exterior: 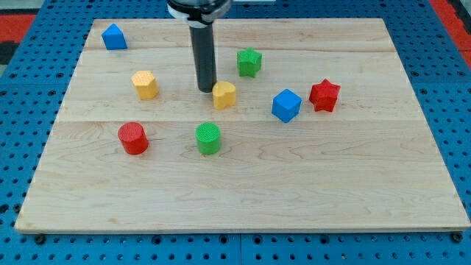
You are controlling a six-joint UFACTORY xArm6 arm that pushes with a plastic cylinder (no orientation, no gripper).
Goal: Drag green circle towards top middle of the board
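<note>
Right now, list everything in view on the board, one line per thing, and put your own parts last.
Green cylinder block: one, green, lower middle of the board, below my tip.
Green star block: one, green, upper middle, to the view's right of the rod.
Red cylinder block: one, red, lower left.
Red star block: one, red, right of centre.
Blue cube block: one, blue, just left of the red star.
Blue house-shaped block: one, blue, top left corner.
Yellow blocks: two, yellow; one left of centre, one close beside my tip on its right.
Wooden board: one, pale wood, on a blue pegboard surface.
Dark rod: one, black, upper middle; my tip.
</note>
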